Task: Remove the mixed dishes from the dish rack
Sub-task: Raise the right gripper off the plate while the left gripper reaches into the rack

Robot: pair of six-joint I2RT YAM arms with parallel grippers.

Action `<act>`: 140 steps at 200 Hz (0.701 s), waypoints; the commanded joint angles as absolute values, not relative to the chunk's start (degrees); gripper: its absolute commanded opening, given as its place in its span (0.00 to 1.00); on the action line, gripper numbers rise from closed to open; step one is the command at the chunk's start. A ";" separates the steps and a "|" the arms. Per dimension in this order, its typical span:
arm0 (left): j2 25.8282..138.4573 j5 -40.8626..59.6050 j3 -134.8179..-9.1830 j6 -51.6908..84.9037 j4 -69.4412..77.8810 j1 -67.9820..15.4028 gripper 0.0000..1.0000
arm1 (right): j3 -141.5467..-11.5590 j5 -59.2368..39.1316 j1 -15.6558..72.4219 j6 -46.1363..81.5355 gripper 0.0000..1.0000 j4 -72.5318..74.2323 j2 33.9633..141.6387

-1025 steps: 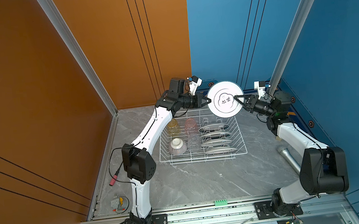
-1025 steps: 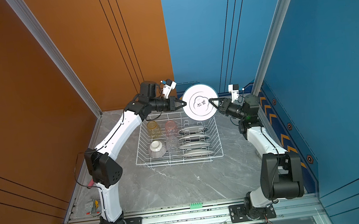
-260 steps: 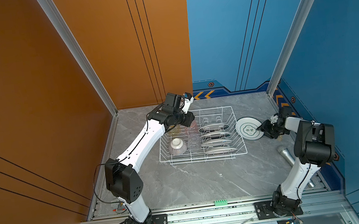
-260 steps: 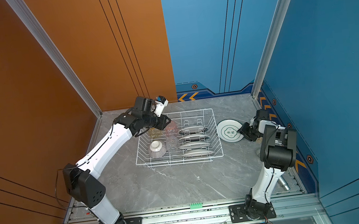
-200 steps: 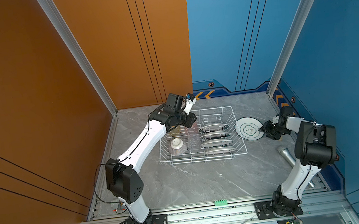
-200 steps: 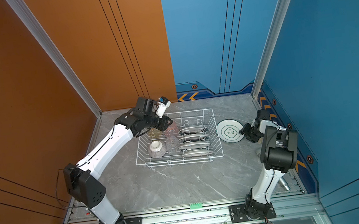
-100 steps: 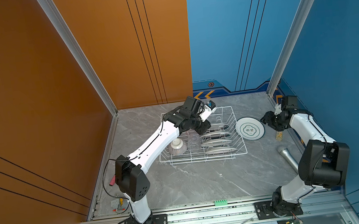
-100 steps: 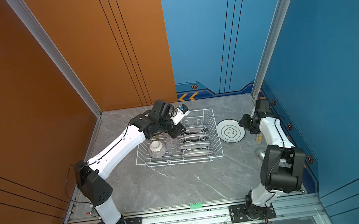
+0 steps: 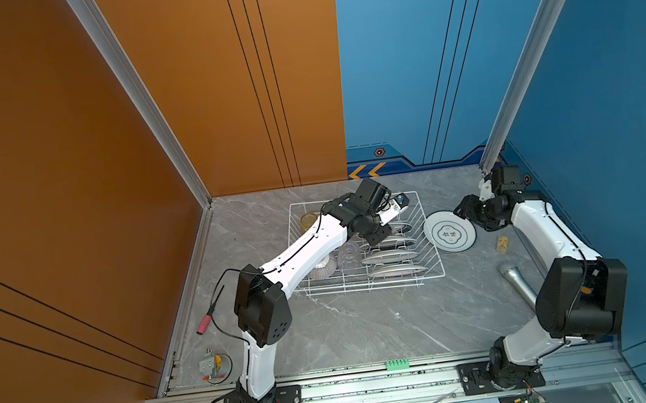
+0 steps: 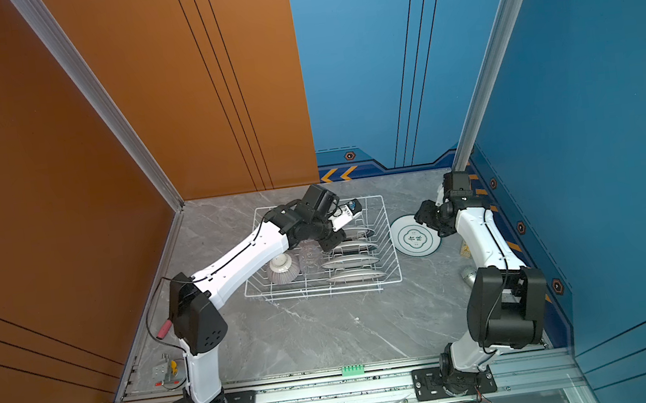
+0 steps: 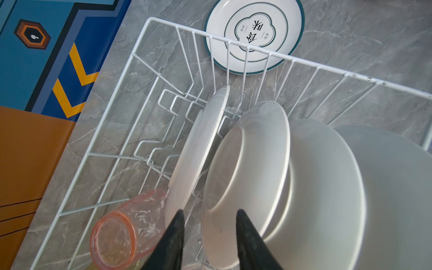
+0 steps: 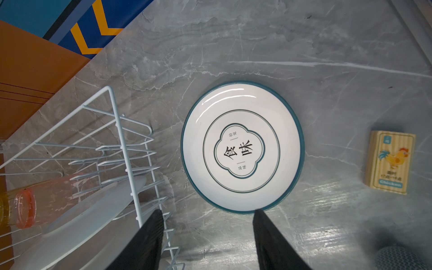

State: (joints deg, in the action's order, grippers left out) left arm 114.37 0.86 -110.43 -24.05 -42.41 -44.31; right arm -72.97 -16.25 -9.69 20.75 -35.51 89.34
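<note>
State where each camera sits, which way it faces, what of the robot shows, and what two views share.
Top view: high at the front, looking down on the table; left arm, right arm.
Top view: same head, same aim; left claw over the dish rack, right claw by the flat plate.
Left wrist: down at the rack's standing plates; only open left claw.
Right wrist: down at the flat plate; only open right claw.
Shared: wrist views both show flat plate, rack.

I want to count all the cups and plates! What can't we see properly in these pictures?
Hidden: the pink tumbler, in both top views, under the left arm.
Mostly hidden: the microphone, in a top view, behind the right arm.
Turned away: the prints on the racked plates; left wrist view shows backs, both top views edges.
</note>
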 commanded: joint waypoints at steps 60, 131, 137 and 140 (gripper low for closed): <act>121.23 -2.11 -117.01 -29.51 -44.61 -43.93 0.38 | -74.10 -17.01 -10.27 19.51 0.60 -37.24 86.86; 125.80 -5.36 -122.57 -32.13 -44.67 -43.33 0.29 | -73.40 -18.19 -11.67 19.38 0.60 -36.91 86.13; 126.09 -5.89 -122.93 -32.38 -44.65 -43.33 0.27 | -73.45 -18.36 -11.77 19.25 0.60 -36.91 86.10; 126.26 -6.03 -123.14 -32.47 -44.60 -43.36 0.26 | -73.40 -18.38 -11.79 19.25 0.60 -36.90 86.05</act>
State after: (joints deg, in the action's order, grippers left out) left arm 124.44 -3.33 -120.51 -30.65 -43.53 -43.81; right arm -72.97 -16.91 -11.25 20.71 -35.59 87.85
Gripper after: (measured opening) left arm 0.289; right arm 0.602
